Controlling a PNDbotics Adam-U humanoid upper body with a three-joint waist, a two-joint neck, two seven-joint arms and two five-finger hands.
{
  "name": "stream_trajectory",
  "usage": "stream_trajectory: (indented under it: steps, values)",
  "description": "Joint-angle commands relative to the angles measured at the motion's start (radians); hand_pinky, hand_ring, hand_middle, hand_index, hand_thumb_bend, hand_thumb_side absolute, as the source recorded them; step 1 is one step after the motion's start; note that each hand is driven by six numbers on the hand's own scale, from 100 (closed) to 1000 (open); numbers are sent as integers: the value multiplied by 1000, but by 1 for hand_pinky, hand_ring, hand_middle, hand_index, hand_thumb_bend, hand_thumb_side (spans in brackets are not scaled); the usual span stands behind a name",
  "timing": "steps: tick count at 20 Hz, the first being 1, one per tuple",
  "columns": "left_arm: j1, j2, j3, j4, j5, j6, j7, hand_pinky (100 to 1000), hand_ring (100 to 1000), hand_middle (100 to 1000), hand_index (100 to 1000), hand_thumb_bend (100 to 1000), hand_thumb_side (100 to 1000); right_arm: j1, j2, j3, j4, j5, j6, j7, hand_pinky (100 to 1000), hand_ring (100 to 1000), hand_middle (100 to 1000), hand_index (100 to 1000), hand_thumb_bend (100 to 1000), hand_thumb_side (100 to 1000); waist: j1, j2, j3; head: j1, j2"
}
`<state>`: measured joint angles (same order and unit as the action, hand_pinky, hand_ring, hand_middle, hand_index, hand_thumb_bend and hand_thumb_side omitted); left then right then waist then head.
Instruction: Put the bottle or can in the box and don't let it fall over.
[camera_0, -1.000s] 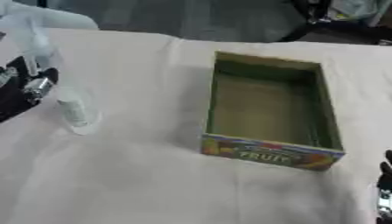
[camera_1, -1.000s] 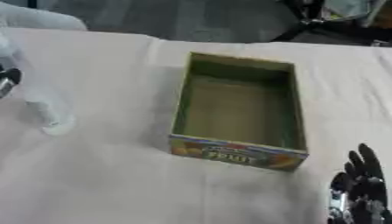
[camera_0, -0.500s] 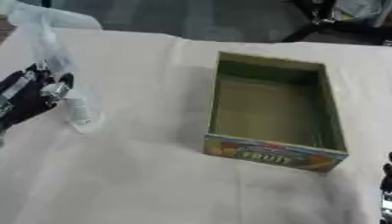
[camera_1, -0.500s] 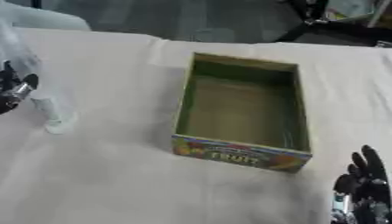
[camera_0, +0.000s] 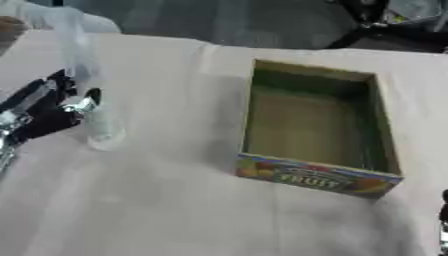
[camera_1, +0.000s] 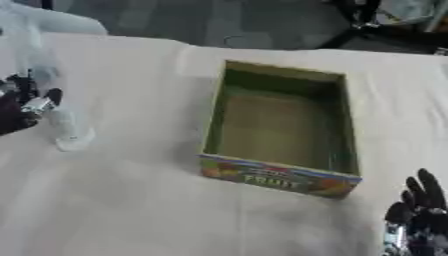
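Note:
A tall clear plastic bottle (camera_0: 98, 125) stands upright on the beige cloth at the left. My left hand (camera_0: 42, 107) comes in from the left edge, and its fingertips (camera_0: 83, 102) reach the bottle's left side. The fingers are spread and do not close round the bottle. The open cardboard box (camera_0: 315, 172) with a colourful "FRUIT" front lies right of centre; I see nothing inside it. My right hand (camera_1: 420, 217) rests at the lower right corner, fingers up and relaxed, holding nothing.
The beige tablecloth (camera_0: 175, 210) covers the table. A gap of bare cloth separates the bottle from the box's left wall (camera_0: 248, 115). Dark floor and equipment (camera_0: 385, 20) lie beyond the table's far edge.
My left hand has moved right, from the left edge up to the bottle's side. Bottle, box and right hand have stayed put.

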<state>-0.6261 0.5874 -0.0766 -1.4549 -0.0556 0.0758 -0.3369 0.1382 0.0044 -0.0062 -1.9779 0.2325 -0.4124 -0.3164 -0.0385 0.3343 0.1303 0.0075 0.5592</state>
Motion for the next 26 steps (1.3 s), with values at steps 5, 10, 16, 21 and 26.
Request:
stream_trajectory:
  steps: [5,10,16,21,26]
  values:
    - [-10,5,15,-34,7,-16,-9,1000,1000,1000,903,100,591,0,-10,-1,-22,-4,3,7,1000,1000,1000,1000,100,666,4,-20,1,1,-14]
    - [-7,11,38,-68,-21,17,59,1000,1000,997,896,100,618,1,-11,0,-22,-2,4,8,1000,1000,1000,1000,100,666,4,-21,4,2,-16]
    - [-5,15,44,-87,-14,46,91,1000,1000,992,883,100,623,3,-11,1,-22,0,6,10,1000,1000,1000,1000,100,665,5,-22,3,1,-19]
    - [-8,18,51,-92,-29,59,92,1000,1000,1000,888,100,601,3,-13,0,-22,-1,7,10,1000,1000,1000,1000,100,666,7,-23,2,-1,-19]
    - [-10,22,49,-91,-48,78,88,1000,1000,1000,887,100,542,3,-15,-1,-22,-4,8,11,1000,1000,1000,1000,100,666,10,-23,0,-2,-20]
